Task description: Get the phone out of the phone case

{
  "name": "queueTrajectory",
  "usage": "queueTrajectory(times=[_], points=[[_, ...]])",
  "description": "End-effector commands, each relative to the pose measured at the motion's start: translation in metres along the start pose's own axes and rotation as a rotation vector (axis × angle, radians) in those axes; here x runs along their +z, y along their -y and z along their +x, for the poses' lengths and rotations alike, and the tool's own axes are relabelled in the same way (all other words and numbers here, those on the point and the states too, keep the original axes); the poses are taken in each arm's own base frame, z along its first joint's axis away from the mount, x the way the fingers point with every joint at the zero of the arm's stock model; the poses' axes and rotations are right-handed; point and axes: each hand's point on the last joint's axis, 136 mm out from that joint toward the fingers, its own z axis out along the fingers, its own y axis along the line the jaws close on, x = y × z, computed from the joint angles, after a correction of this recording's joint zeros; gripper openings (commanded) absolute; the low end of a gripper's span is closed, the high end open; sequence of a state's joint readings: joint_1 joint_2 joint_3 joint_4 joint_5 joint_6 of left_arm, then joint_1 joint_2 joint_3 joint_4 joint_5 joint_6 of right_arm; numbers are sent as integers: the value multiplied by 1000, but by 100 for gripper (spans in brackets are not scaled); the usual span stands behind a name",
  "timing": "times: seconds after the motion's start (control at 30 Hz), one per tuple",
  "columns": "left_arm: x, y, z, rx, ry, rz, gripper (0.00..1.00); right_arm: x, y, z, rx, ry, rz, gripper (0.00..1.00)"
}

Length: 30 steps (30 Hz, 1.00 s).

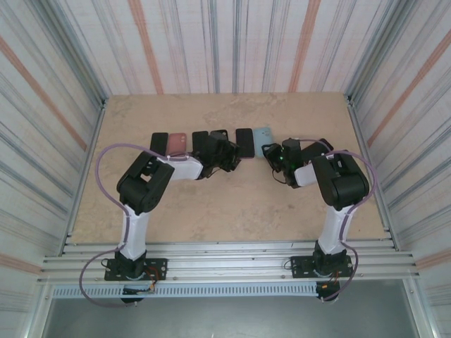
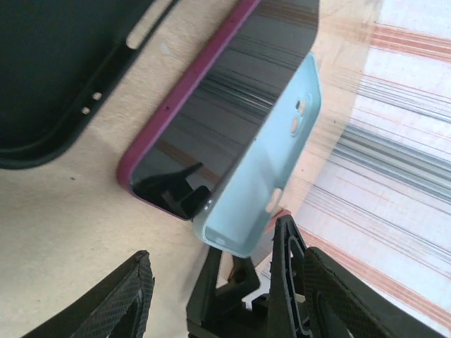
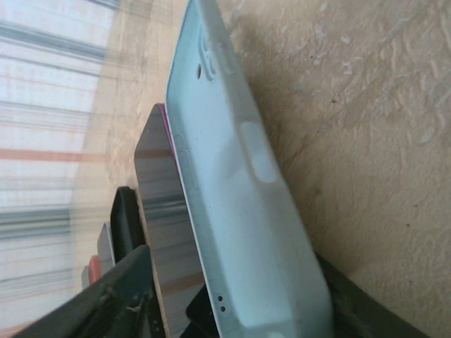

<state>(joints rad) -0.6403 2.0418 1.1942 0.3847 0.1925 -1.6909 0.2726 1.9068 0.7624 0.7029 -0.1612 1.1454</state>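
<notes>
A light blue phone case lies flat on the table between the fingers of my right gripper, which is open, with a gap on the left side. Beside it lies a phone with a dark screen and a magenta rim, flat on the table. My left gripper is open just in front of the case's near corner and holds nothing. From above, the left gripper and right gripper flank the phone and case at the back of the table. I cannot tell if the case is empty.
Other phones and cases lie in a row to the left: a black case, a pink one and dark ones. Striped walls enclose the tan table on three sides.
</notes>
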Motion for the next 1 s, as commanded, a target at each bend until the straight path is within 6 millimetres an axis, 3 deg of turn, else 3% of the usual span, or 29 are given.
queueTrajectory(times=[0.0, 0.07, 0.2, 0.5, 0.73, 0.97], points=[[-19, 30, 5, 41, -20, 45, 60, -9, 12, 4, -2, -46, 100, 63], [-21, 34, 7, 45, -32, 49, 60, -14, 15, 5, -8, -59, 143, 71], [-29, 46, 11, 77, -51, 55, 61, -24, 18, 7, -2, -82, 206, 78], [-49, 59, 17, 134, -88, 66, 65, -46, 9, -6, -46, -78, 292, 86], [-65, 72, 27, 224, -141, 108, 78, -94, 25, -48, -132, -20, 545, 98], [-69, 79, 38, 250, -198, 141, 90, -138, 68, -93, -130, 0, 877, 99]])
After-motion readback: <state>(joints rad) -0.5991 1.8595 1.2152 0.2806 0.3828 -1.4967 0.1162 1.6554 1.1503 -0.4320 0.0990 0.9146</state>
